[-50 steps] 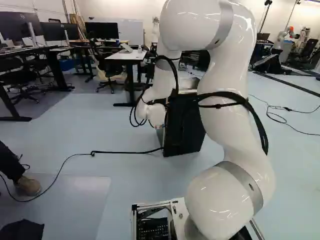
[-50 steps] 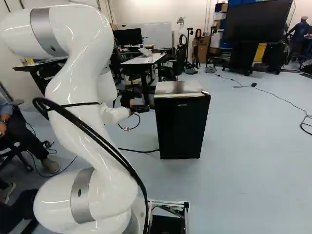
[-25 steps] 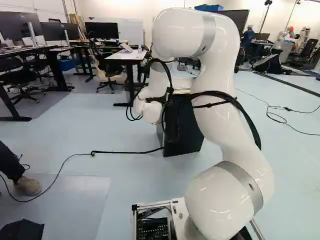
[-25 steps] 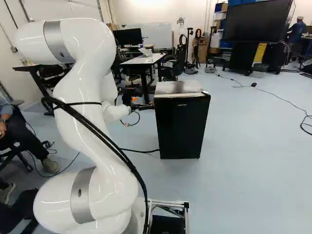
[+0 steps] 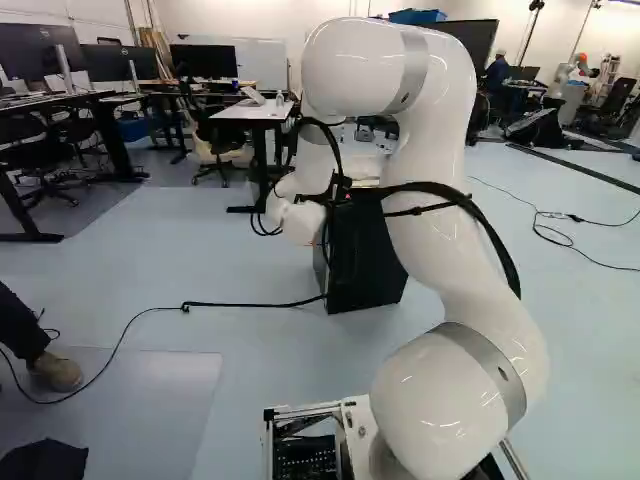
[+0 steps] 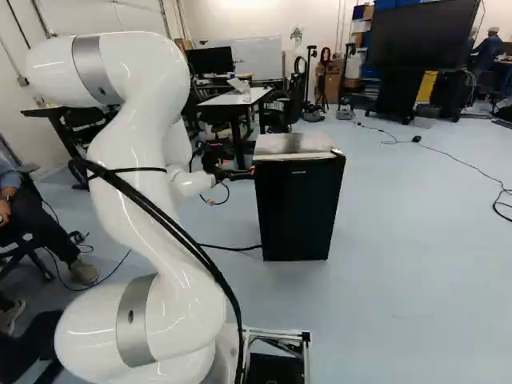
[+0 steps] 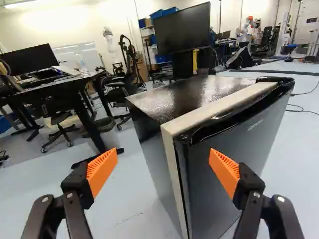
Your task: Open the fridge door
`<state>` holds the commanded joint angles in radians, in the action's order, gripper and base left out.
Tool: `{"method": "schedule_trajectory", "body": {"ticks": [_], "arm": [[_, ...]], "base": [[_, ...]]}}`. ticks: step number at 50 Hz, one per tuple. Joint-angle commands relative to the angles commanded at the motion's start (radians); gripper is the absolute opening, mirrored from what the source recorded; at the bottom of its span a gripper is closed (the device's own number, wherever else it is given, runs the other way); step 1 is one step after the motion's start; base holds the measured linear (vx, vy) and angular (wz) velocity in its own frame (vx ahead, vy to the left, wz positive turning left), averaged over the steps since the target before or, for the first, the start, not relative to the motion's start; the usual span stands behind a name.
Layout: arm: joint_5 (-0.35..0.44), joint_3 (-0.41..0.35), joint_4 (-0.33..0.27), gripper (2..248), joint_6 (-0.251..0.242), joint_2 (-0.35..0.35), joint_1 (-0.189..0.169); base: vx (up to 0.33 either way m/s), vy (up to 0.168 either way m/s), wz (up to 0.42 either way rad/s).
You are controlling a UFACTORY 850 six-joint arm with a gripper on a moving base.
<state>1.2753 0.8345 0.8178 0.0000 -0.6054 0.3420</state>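
Gripper [image 7: 163, 164] spread wide w/ nothing held, fridge door [image 7: 246, 144] has its near upright edge just ahead, approx. btwn fingers [image 7: 225, 169].

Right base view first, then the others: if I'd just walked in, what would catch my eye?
Probably the big white arm, bulky and glossy, filling much of the left of the right base view. Next, the black fridge standing on the floor just beyond it, its door shut. In the wrist view, the bright orange pads of the open gripper stand out, spread wide before the fridge's corner.
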Motion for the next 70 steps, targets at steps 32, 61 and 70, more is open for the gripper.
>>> {"method": "schedule_trajectory", "body": {"ticks": [32, 61, 70], "arm": [[0.028, 0.016, 0.04, 247, 0.0, -0.066, 0.011], [0.058, 0.038, 0.061, 247, 0.0, -0.135, 0.011], [0.067, 0.038, 0.067, 247, -0.016, -0.137, 0.011]], "base": [[0.0, 0.0, 0.0], [0.0, 0.0, 0.0], [0.0, 0.0, 0.0]]}}
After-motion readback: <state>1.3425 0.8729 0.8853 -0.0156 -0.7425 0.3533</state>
